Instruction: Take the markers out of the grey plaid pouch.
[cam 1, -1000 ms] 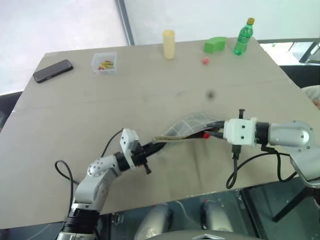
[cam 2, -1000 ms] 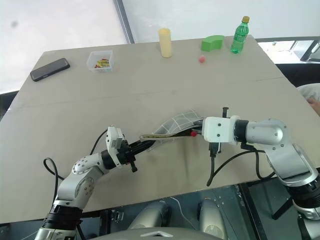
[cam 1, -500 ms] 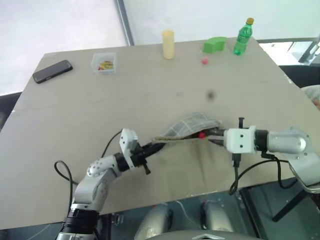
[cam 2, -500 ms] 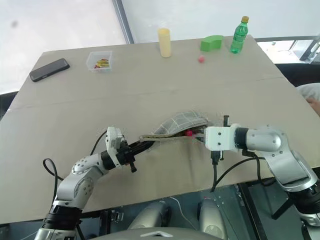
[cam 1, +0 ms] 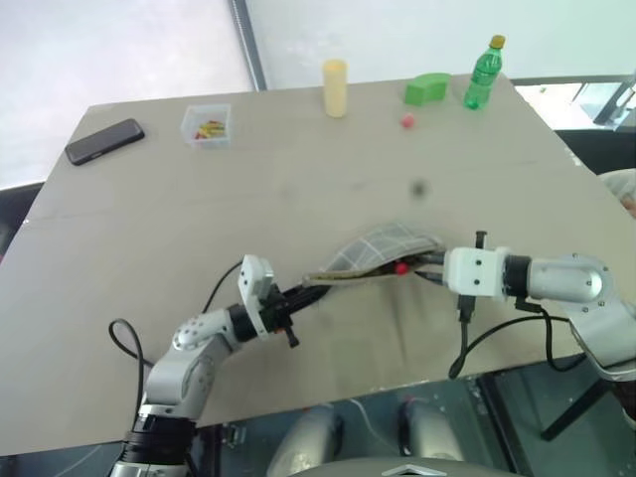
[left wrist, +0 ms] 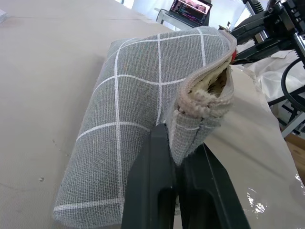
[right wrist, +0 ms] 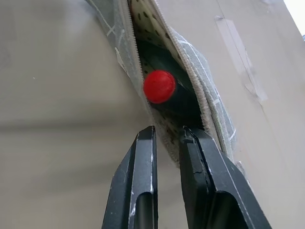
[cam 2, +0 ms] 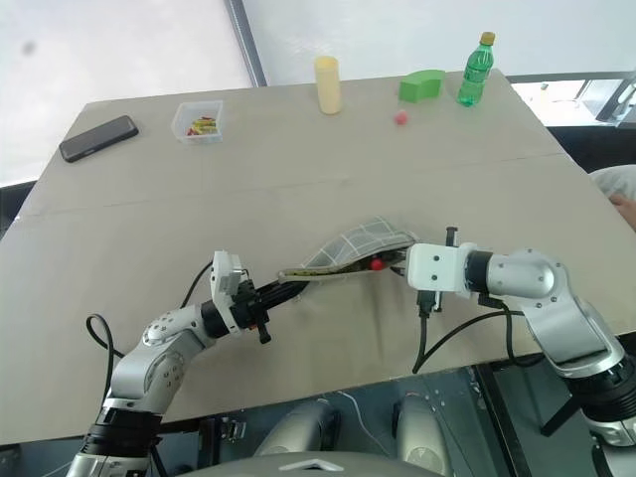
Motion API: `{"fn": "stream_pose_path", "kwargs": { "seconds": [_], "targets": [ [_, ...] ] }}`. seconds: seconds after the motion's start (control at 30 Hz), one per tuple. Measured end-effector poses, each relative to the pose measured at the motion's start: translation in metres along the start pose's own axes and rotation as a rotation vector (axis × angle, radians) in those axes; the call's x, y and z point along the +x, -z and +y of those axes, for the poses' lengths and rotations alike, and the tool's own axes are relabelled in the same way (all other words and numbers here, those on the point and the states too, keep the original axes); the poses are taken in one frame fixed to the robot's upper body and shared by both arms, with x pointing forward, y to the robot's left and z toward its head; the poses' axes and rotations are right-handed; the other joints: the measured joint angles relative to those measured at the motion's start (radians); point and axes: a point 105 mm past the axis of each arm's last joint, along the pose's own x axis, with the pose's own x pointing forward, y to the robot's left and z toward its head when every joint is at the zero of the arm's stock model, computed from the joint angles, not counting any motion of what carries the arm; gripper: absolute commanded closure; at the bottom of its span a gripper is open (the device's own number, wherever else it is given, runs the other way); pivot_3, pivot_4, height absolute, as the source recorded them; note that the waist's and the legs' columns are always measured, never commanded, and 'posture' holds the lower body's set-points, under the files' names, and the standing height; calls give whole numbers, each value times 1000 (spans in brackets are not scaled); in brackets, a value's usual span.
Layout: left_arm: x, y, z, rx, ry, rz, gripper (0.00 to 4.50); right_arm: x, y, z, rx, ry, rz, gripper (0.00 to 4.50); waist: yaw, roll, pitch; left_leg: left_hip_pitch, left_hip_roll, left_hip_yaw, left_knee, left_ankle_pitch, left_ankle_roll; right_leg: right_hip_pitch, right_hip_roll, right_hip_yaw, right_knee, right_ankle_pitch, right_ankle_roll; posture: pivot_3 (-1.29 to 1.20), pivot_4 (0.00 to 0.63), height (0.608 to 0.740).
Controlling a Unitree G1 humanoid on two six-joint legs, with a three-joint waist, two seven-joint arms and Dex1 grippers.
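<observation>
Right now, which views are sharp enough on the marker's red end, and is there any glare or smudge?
Right wrist view: red end crisp inside the pouch, fingers near it slightly soft. Left eye view: a dark smudge over the table, bright window glare behind. Left wrist view: pouch fabric sharp, background blurred.

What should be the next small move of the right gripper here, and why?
Probably ease the right gripper forward and close on the marker's red end. That end shows in the open mouth of the grey plaid pouch, just past the narrowly parted fingertips, not yet gripped, while the left gripper pinches the pouch's other end to steady it.
</observation>
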Motion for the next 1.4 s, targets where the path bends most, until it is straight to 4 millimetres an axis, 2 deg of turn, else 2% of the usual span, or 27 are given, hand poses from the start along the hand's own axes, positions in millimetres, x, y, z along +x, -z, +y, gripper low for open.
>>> {"fn": "stream_pose_path", "kwargs": {
  "seconds": [0.23,0.33,0.57,0.77,0.97,1.1,1.23,1.4],
  "targets": [
    [1,0,-4,13,19,15,4500,9,-6,-3,85,5,-53,3739,0,0,0,0,0,0,0,0,0,0,0,0,0,0,0,0,150,740],
    [1,0,-6,16,24,19,4500,8,-7,-6,9,4,-39,3739,0,0,0,0,0,0,0,0,0,0,0,0,0,0,0,0,150,740],
    [2,1,-8,-3,30,35,4500,27,1,5,-129,-44,-6,3739,-2,0,0,0,0,0,0,0,0,0,0,0,0,0,0,0,150,740],
    [3,0,-10,-5,39,39,4500,44,3,0,-154,-1,-11,3739,-2,0,0,0,0,0,0,0,0,0,1,0,0,0,0,0,150,740],
    [5,-3,-14,-18,48,37,4500,55,-4,0,-267,22,-35,3739,-1,0,0,0,0,0,0,0,0,0,1,0,0,0,0,0,150,740],
    [7,-5,-16,-45,54,32,4500,68,-7,2,-339,19,-45,3739,-3,1,0,0,0,0,0,0,0,-1,1,0,0,0,0,0,150,740],
    [8,-5,-16,-65,59,36,4500,84,-10,-5,-422,44,-27,3739,-7,1,0,0,0,0,0,0,0,-1,1,0,0,0,0,0,150,740],
    [10,-6,-17,-75,64,36,4500,94,-10,-6,-410,40,-10,3739,-10,1,0,0,0,0,0,0,0,-1,1,0,0,0,0,0,150,740]
  ]
}}
